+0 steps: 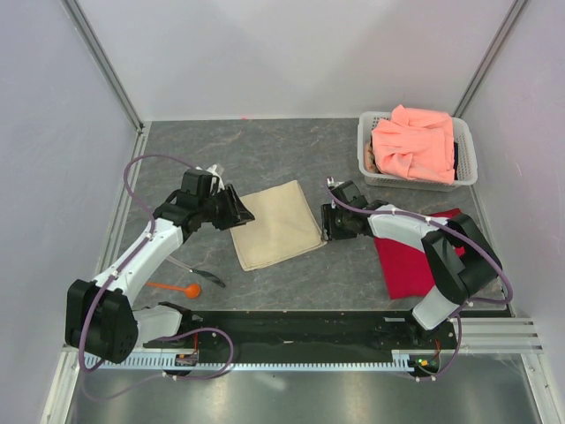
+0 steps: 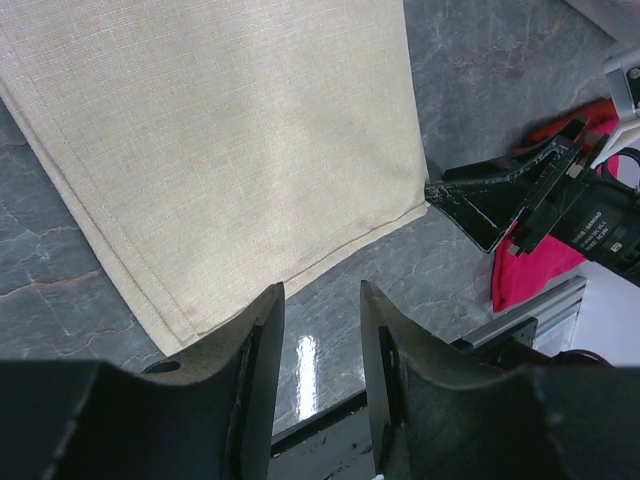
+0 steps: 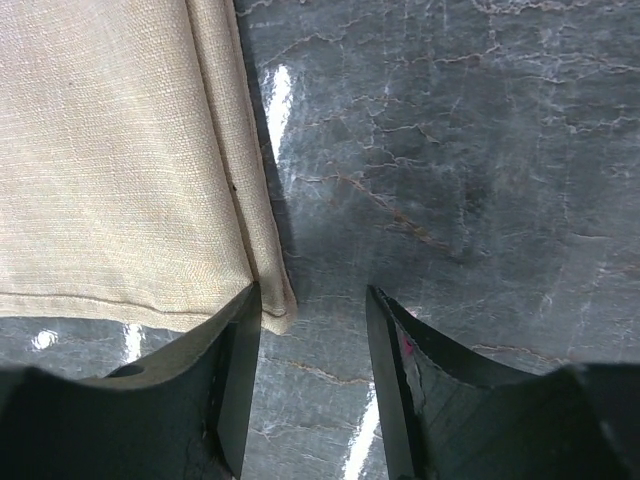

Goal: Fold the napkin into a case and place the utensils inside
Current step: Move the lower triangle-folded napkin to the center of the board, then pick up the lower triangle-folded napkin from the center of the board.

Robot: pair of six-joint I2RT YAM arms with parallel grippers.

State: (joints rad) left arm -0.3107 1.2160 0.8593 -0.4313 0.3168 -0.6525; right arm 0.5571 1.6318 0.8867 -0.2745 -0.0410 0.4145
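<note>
Work surface: a table top [image 1: 265,150] of dark grey stone pattern with pale veining, glossy. Pale, plain panels enclose it: back wall [image 1: 291,53], left wall [image 1: 53,132], right wall [image 1: 530,115]. Slanting metal posts [image 1: 101,62] mark the two rear corners. A slotted aluminium rail [image 1: 494,331] runs along the near edge. Overhead light leaves bright glare streaks [image 3: 283,90] on the surface.

Dark utensil [image 1: 212,280] partly under left arm [image 1: 146,247], kind too small to tell; red cloth [image 1: 402,265] partly covered by right arm [image 1: 402,223].
</note>
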